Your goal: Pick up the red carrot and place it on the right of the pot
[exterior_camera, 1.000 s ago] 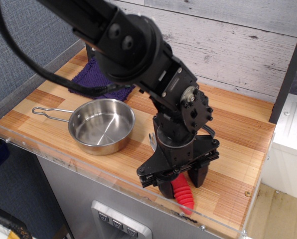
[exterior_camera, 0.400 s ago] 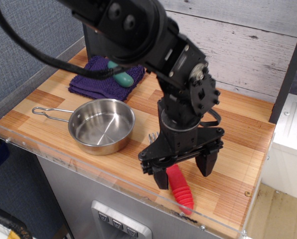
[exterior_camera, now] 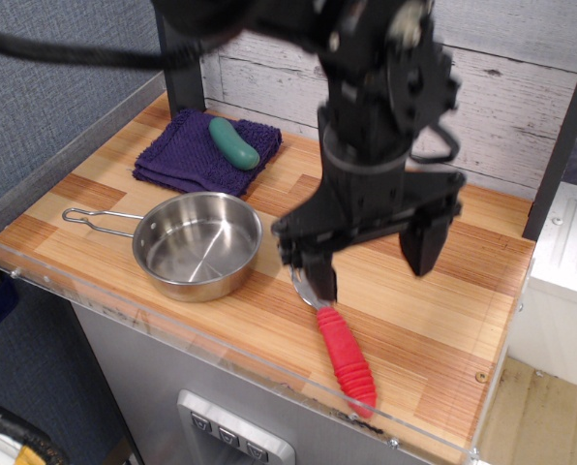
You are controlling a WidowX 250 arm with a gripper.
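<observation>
Gripper (exterior_camera: 371,262), black w/ two stubby fingers, is hanging above the wooden slatted countertop (exterior_camera: 463,281), jaws spread wide and carrying nothing. Red ribbed carrot-handled fork (exterior_camera: 347,356) is lying flat on the wood below and a bit in front of the gripper, near the front edge, just behind the clear acrylic lip (exterior_camera: 269,363). Its grey metal head is poking out under the gripper's left-in-picture finger (exterior_camera: 319,276); red taper is running away toward the front-right corner. So long axis is sitting diagonal, back-left to front-right, roughly crosswise to the line between the two fingers, as far as this one view is showing.

Small shiny stainless-steel saucepan w/ thin wire loop handle (exterior_camera: 197,244) is sitting to picture-left, empty, and the carrot is resting to its right, apart from the rim. Looks to me like the placement is basically done already; the only likely move left is pulling clear. Smooth teal oblong vegetable (exterior_camera: 233,141) is lying on the purple knitted cloth (exterior_camera: 187,155) at the back, well apart.
</observation>
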